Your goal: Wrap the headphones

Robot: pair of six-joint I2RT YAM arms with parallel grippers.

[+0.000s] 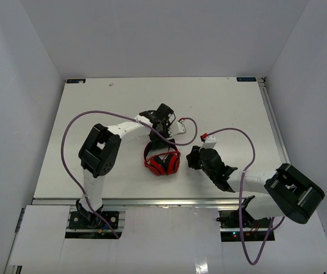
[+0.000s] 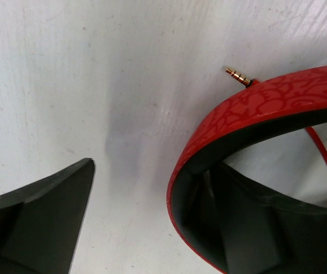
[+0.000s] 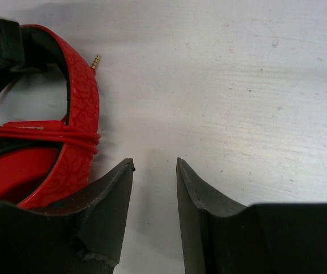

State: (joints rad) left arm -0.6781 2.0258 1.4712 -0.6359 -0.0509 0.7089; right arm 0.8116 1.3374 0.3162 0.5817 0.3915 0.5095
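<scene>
Ops: Risk list, left side first. The left end effector [image 2: 146, 182] is spread wide and grips nothing, but one finger [image 2: 255, 228] sits inside the headband [image 2: 249, 103] loop. The other finger [image 2: 38, 222] is outside, over bare table [image 2: 95, 68].

Dev: So a lift or sideways pull from there hooks the band?

Ops: My read, yes. It would drag the headphones [image 1: 162, 161] along and could loosen the cable [image 3: 38, 134] turned around the band (turns look snug from the right wrist, can't count them).

Dev: Plug?

Ops: The plug [image 2: 239, 76] pokes out just past the band's outer edge. Nothing visible pins it. With any tug on the band, I'd expect that tail to unwind first.

Dev: Right side?

Ops: The right end effector [image 3: 155, 165] has its jaws partly apart with only table between them. Its left finger [image 3: 103, 217] is right by the band's outer face, and I can't tell if it touches. Closing or pushing forward there could shove the set against the left arm's inner finger.

Dev: Overall layout?

Ops: From the top view, the headphones lie mid-table between the two arms. The left end effector is at their far edge, straddling the band. The right end effector is just beside them on the right, aimed past them and not at the cable.
</scene>
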